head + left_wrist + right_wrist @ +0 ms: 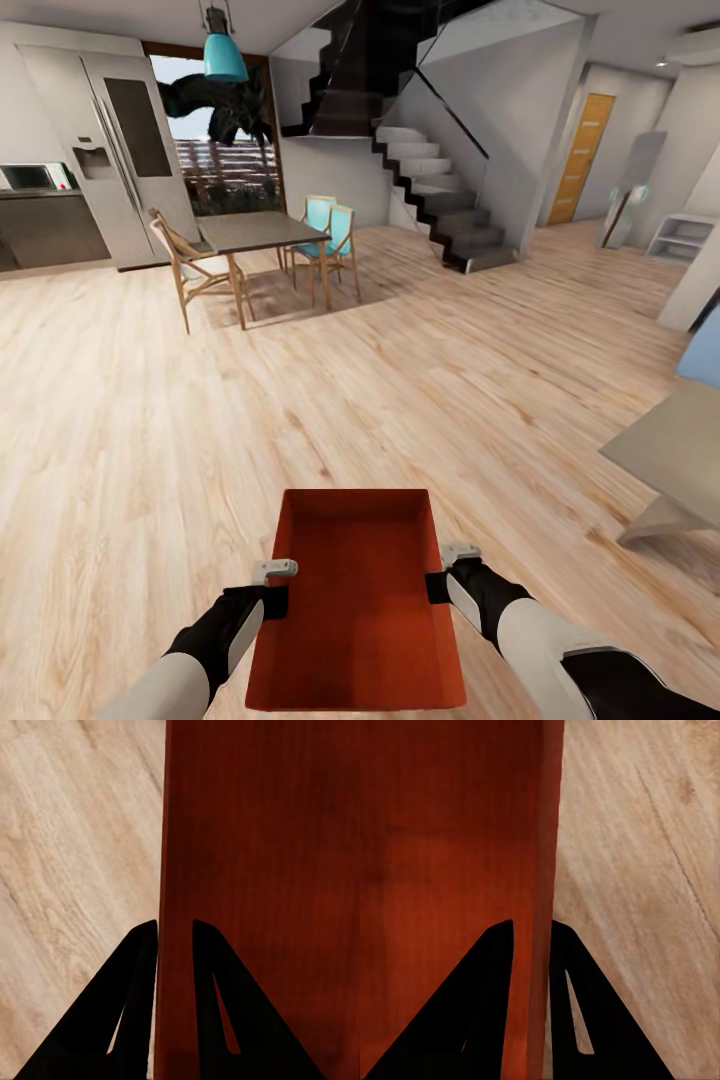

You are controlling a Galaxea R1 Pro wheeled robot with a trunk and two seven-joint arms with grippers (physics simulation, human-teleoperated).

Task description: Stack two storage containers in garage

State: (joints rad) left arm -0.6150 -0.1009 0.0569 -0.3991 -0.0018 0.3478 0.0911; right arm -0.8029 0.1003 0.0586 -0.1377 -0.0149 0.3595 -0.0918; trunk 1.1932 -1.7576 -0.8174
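Note:
A red-orange storage container (358, 600), open-topped and empty, hangs in front of me above the light wood-plank floor (150, 430). My left gripper (272, 588) is shut on its left wall and my right gripper (443, 575) on its right wall. In the left wrist view the black fingers (135, 982) pinch the thin red wall (163, 870), one finger inside the bin and one outside. The right wrist view shows that gripper's fingers (495, 990) clamped the same way on the other wall (547, 832).
Ahead at the left stand a dining table (255, 232) with wooden and teal chairs and a steel fridge (120, 140). A dark staircase (440, 190) rises in the middle, with an orange door (580, 160) beyond. A low beige table (680, 460) juts in at the right.

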